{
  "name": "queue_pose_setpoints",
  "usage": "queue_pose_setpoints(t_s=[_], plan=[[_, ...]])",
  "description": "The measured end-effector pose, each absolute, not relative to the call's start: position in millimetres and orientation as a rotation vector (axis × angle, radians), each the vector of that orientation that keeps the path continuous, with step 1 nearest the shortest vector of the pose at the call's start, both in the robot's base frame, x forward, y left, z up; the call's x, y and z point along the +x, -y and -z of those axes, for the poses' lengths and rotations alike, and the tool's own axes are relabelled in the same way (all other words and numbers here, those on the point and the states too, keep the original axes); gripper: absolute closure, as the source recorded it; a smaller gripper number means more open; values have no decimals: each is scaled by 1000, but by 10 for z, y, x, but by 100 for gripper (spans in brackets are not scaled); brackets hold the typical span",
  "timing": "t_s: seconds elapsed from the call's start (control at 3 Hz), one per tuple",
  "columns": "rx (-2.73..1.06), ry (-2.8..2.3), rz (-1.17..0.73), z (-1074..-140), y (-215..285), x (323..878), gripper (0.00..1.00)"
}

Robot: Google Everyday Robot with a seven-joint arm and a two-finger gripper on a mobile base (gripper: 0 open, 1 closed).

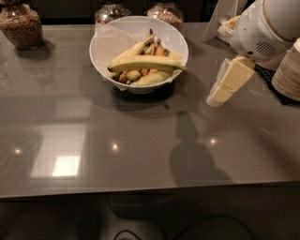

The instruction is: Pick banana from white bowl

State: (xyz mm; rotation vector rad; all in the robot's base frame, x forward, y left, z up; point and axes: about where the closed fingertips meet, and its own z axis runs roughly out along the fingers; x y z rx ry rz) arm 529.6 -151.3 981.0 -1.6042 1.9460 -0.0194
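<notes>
The white bowl [108, 43] stands on the grey table towards the back, left of centre. The long, slender yellow-green banana [145, 63] lies across the top of the pile in it, its dark tip pointing left. Shorter yellow bananas [137, 48] lie under and behind it. My gripper [216, 97], cream-coloured on a white arm [262, 28], hangs above the table to the right of the bowl, apart from it and pointing down-left. It holds nothing that I can see.
Glass jars of grain stand at the back left [18, 26] and behind the bowl [110, 10]. A stack of beige paper plates [288, 72] is at the right edge. A white stand [220, 16] is at the back right. The table's front edge [140, 190] runs along the bottom.
</notes>
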Motion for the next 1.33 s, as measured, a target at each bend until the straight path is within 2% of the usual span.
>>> queue_pose_setpoints(t_s=[0.67,1.33], plan=[[-1567,-1744,-155,-9839,460,6298,0],[-1550,-1738,-161,-9800,425,6355,0]])
